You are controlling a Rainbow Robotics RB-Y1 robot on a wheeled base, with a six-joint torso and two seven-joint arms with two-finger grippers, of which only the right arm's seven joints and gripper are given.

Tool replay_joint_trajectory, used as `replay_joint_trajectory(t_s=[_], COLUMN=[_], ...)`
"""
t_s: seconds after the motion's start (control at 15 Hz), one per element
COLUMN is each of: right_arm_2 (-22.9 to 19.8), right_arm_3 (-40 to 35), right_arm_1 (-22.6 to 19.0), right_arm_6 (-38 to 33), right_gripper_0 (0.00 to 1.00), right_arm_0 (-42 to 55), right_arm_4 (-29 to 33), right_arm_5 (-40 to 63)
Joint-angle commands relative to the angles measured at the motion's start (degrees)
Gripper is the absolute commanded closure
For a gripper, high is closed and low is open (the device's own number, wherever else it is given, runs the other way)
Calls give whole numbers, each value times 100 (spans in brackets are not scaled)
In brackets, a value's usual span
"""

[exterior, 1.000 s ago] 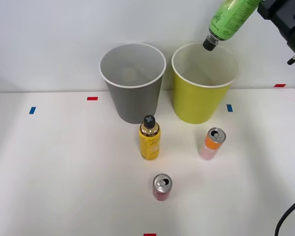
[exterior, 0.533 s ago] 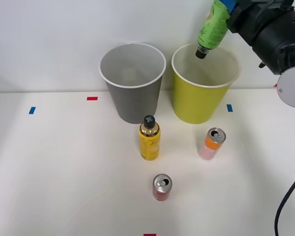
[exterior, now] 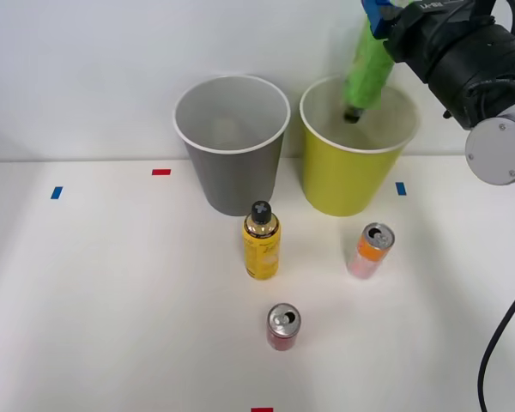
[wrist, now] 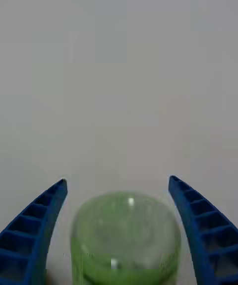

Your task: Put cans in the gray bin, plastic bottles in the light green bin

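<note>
The green-labelled plastic bottle [exterior: 366, 69] hangs cap-down and blurred, its black cap inside the mouth of the light green bin [exterior: 352, 184]. Just above its upper end is my right gripper [exterior: 379, 17]. In the right wrist view the gripper [wrist: 117, 182] is open, and the bottle's green base [wrist: 126, 235] sits between the blue fingers [wrist: 34, 225] with a gap on each side. The gray bin [exterior: 236, 184] stands left of the green one. On the table stand the stubby yellow plastic bottle [exterior: 261, 245], the orange-pink can [exterior: 370, 251] and the red can [exterior: 283, 327].
The two bins stand side by side against the white back wall. Small red and blue tape marks [exterior: 161, 172] dot the white table. A black cable [exterior: 498, 352] hangs at the right edge. Open table lies left of the yellow bottle.
The green bottle swung from a slant to near vertical over the light green bin and dropped lower, cap into the bin's mouth. It now looks blurred and free of the fingers.
</note>
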Motion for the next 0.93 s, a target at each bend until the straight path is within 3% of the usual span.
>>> replay_joint_trajectory(t_s=[0.07,0.4,0.93], right_arm_2=[83,-40,-848], right_arm_3=[-36,-1187,-2989], right_arm_1=[-1,-229,-414], right_arm_6=[17,8,-1], right_gripper_0=[0,0,0], right_arm_0=[66,1095,3916], right_arm_4=[8,43,78], right_arm_5=[1,-104,-1220])
